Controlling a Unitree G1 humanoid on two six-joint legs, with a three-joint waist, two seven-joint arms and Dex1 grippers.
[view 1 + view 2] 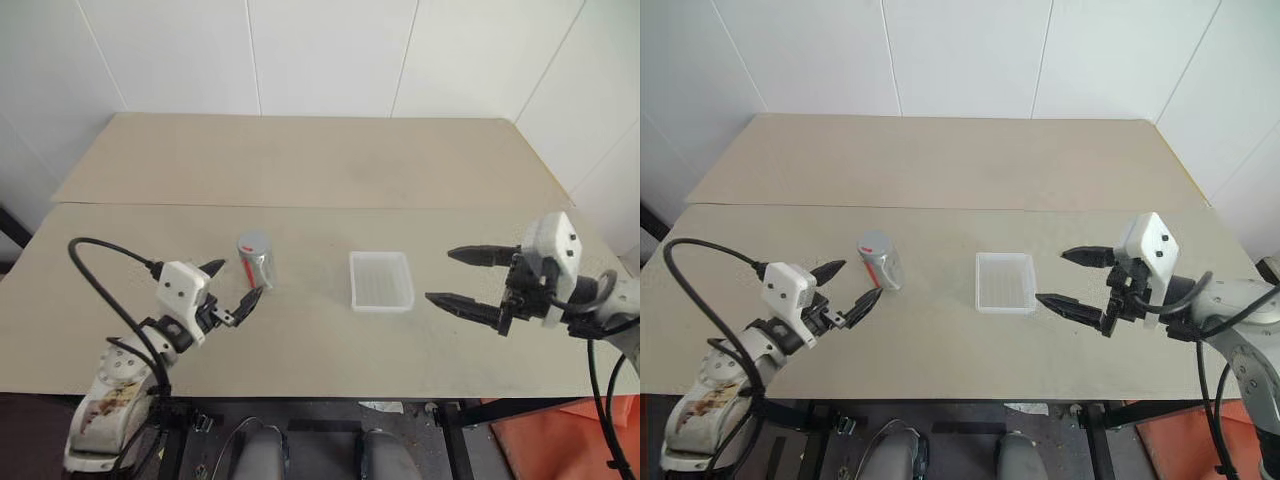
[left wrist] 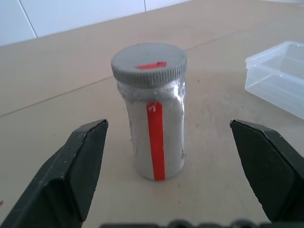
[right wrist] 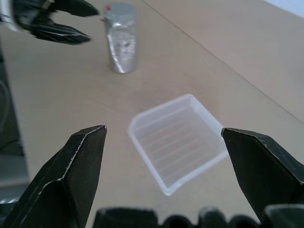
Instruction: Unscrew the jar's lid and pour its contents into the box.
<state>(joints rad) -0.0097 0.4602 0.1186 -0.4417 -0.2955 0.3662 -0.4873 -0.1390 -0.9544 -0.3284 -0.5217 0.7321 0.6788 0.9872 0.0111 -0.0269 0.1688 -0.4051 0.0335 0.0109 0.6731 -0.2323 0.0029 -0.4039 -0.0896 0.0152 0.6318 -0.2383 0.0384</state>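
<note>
1. Left eye view: the jar [image 1: 256,261] stands upright on the worktop [image 1: 300,330], long axis vertical, with the grey lid [image 1: 253,243] screwed on. The left hand [image 1: 233,291] sits just beside it with its fingers spread, not touching it. The box [image 1: 381,281] lies flat, open side up, between the jar and the right hand [image 1: 466,278], which also has its fingers spread.
2. Left wrist view: a red stripe runs down the jar's side and a short red mark crosses the lid top; no writing is legible.
3. Right wrist view: the box's ribbed bottom shows. The box is empty. The jar's contents cannot be made out.
</note>
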